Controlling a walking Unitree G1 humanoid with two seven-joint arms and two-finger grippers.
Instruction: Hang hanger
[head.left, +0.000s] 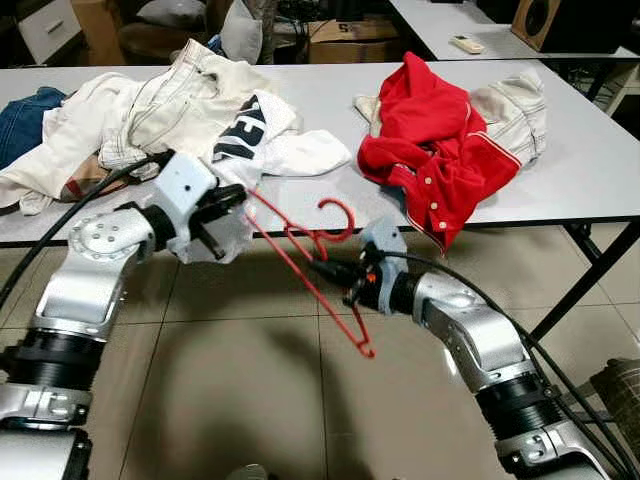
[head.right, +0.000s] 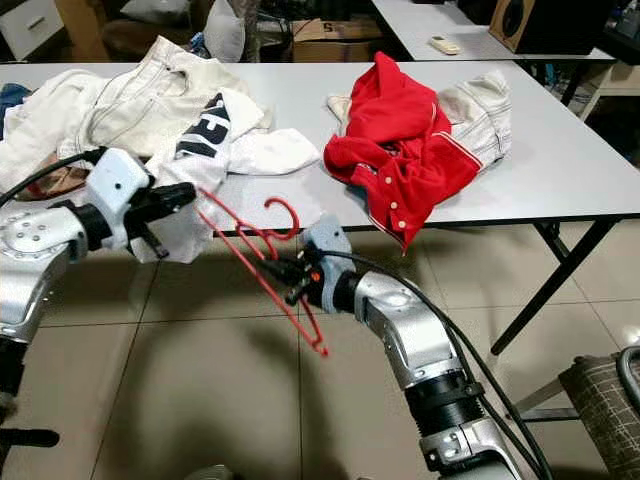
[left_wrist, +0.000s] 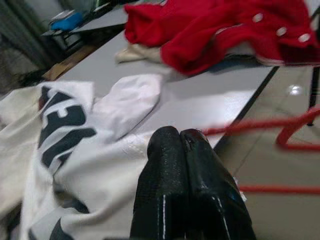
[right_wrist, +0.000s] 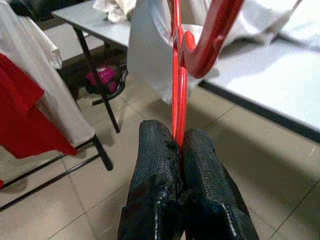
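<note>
Just off the near edge of the grey table (head.left: 600, 160), above the tiled floor (head.left: 240, 390), the right gripper (head.left: 322, 268) has its two black fingers pressed tight on the red hanger (head.left: 310, 285), pinching the thin wire close below the hook; the right wrist view shows the wire running straight up out of the closed fingertips to the curved hook. That hanger hangs tilted in the air between the two arms, its hook curling up toward the table edge and its long bar slanting down to the right toward the floor. To the left, the left gripper (head.left: 222, 203) has its fingers closed together on nothing, just beside the white shirt with black lettering (head.left: 243, 135), which spills over the near table edge; the hanger's upper end reaches up just beside this gripper and the cloth. Farther left on the table lies a heap of cream clothing (head.left: 120, 110), with a bit of blue denim (head.left: 25, 115) at the far left. On the right part of the table a red jacket (head.left: 430, 140) lies crumpled over a pale garment (head.left: 515, 105), one corner drooping past the edge.
</note>
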